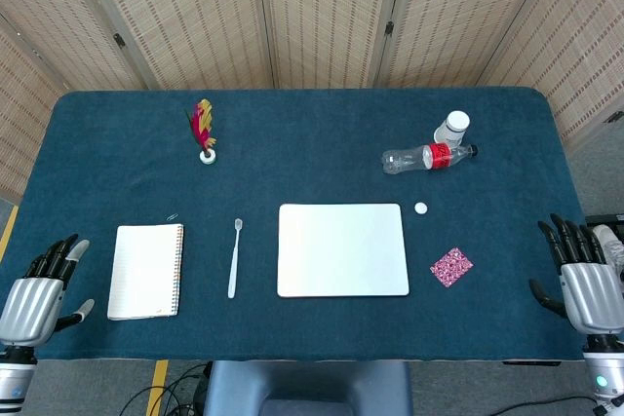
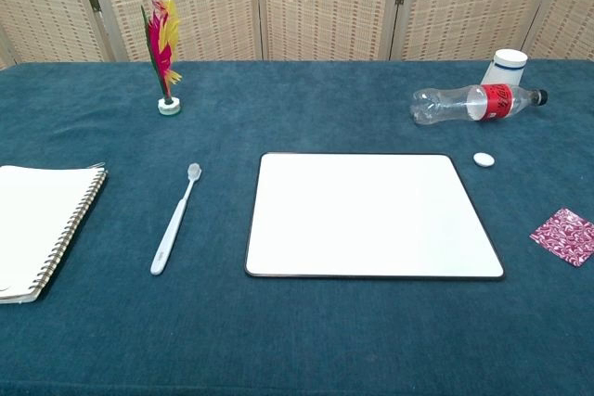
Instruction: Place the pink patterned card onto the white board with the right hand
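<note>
Right hand is held up at the bench edge with its fingers apart and straight, and it holds nothing. Left hand is at the opposite edge, also spread and holding nothing. Only the head view shows the hands.

The pink patterned card lies flat on the cloth, between the white board and the right hand, near the board's right edge but not touching it, and apart from the hand.

The bench has a dark blue-green cloth cover, and behind it stand woven folding screens. The white board lies flat in the middle of the bench. Well to the left of the board is an open spiral notebook. Behind the board's right corner a clear plastic bottle with a red label lies on its side, and a white cup stands just beside it. A white toothbrush lies between notebook and board. A feather shuttlecock stands upright behind and to the left of the board. A small white cap lies just beside the board's far right corner.
</note>
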Controlling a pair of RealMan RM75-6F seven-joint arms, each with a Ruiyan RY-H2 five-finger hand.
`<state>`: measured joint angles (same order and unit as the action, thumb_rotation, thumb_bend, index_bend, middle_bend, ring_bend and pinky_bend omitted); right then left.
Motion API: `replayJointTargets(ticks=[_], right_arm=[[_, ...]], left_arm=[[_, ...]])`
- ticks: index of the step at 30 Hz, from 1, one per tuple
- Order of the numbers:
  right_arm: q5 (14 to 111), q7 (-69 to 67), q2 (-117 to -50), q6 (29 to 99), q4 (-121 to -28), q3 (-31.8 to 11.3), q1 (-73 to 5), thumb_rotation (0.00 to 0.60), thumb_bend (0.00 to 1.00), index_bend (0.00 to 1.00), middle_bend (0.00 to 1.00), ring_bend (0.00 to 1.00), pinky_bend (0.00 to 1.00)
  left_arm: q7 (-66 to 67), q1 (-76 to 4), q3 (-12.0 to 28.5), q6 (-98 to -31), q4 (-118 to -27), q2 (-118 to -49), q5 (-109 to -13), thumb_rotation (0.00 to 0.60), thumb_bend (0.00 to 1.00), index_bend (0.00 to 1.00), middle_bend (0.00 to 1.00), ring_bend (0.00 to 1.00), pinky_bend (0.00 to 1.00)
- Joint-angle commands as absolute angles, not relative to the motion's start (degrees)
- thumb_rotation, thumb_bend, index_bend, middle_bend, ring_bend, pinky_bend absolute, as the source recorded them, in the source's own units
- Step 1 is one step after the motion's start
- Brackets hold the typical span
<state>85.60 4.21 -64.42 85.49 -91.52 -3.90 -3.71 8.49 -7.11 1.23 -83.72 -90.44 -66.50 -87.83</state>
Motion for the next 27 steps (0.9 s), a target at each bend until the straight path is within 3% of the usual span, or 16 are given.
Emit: replayJointTargets(ticks=[1, 10, 19, 27], right_arm=[[85.5, 4.1, -64.4, 85.3, -91.5, -3.8, -3.7, 0.600, 0.21, 0.00, 0.00, 0.00, 0.00], [86.5, 3.4, -64.3, 85.5, -91.3, -3.2, -3.5, 0.600, 0.21, 0.00, 0.00, 0.00, 0.00], [89.3, -5.1, -62.8, 80.1, -88.8, -2.7, -7.3, 0.600, 0.22, 0.00, 0.00, 0.00, 0.00], [95.3, -9.2, -58.3, 71.3, -84.1, -0.6, -14.2, 0.600, 0.21, 0.02, 0.00, 0.00, 0.00]], left_arm=[[8.4, -7.3, 1.1, -83.3, -90.5, -66.6, -88.0, 0.600, 0.25, 0.06, 0.07, 0.10, 0.23], [8.8, -7.2, 0.0, -84.0, -91.7, -66.1, -90.2, 0.600, 0.25, 0.06, 0.07, 0.10, 0.23], [5.3, -6.7, -1.1, -84.7, -92.2, -64.2, -91.8, 0.600, 0.25, 0.06, 0.07, 0.10, 0.23], [6.7, -6.5, -0.7, -84.7, -92.3, -64.6, -90.9, 0.600, 0.26, 0.06, 0.07, 0.10, 0.23]])
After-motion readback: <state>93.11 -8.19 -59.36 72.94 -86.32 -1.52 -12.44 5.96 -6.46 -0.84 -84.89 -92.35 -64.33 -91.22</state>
